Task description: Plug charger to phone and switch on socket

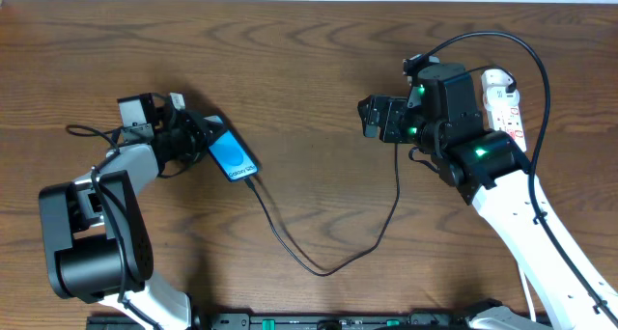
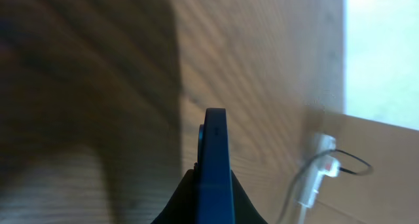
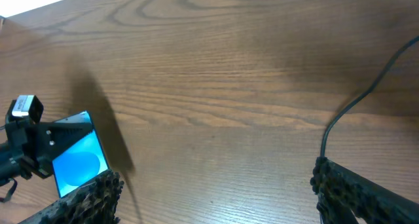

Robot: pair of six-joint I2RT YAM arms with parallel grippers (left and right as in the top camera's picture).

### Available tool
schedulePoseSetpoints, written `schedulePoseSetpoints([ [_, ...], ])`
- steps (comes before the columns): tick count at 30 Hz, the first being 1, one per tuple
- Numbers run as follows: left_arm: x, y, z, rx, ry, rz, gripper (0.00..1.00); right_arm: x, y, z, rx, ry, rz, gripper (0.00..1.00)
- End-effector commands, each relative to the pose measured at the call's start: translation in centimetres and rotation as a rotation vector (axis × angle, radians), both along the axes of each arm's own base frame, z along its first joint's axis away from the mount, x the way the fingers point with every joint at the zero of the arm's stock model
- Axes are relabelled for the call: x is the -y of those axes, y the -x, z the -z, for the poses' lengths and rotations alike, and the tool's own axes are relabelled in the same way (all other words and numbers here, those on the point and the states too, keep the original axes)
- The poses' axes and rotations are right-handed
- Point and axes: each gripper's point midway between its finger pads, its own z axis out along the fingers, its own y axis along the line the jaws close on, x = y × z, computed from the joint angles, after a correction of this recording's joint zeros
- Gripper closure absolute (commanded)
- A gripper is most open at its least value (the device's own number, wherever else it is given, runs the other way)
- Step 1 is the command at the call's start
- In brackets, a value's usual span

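**A:** Why is the phone (image 1: 234, 156) clamped and not lying free?

**B:** The left gripper (image 1: 210, 145) pinches it by its upper end, probably to brace it against the plug's push. The charger (image 1: 319, 268) meets the phone's lower end, then loops away toward the right gripper (image 1: 375, 118), whose fingers stand wide apart with nothing between them.

**A:** Is the plug seated?

**B:** I can't tell, the tip is too small. The socket (image 1: 502, 103) lies well away from the phone, partly covered by the right arm, and its switch is unreadable.
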Motion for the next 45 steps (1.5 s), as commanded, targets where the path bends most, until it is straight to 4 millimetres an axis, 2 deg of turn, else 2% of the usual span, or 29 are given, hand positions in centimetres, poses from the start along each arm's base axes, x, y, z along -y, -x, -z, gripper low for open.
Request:
schedulePoseSetpoints([
  [1, -0.9, -0.5, -0.3, 0.041, -0.08, 0.01, 0.93, 0.4, -0.2, -0.4, 0.018, 0.016, 0.004, 0.09],
  [4, -0.9, -0.4, -0.1, 0.05, -0.104, 0.03, 0.93, 0.4, -0.2, -0.4, 0.018, 0.017, 0.005, 0.09],
  [10, -2.2, 0.7, 1.6, -0.036, -0.182, -0.01, 0.93, 0.5, -0.2, -0.4, 0.02, 0.02, 0.01, 0.09],
  [33, -2.4, 1.5, 2.3, -0.065, -0.217, 0.014, 0.92, 0.8, -0.3, -0.3, 0.021, 0.035, 0.024, 0.05],
  [36, -2.4, 1.7, 2.3, -0.072, -0.215, 0.014, 0.86, 0.8, -0.3, -0.3, 0.021, 0.035, 0.024, 0.04],
  [43, -2.4, 1.7, 2.4, -0.076, -0.214, 0.015, 0.83, 0.8, -0.3, -0.3, 0.021, 0.035, 0.024, 0.04],
  [45, -2.4, 1.8, 2.4, -0.077, -0.214, 0.015, 0.78, 0.8, -0.3, -0.2, 0.02, 0.035, 0.024, 0.04],
])
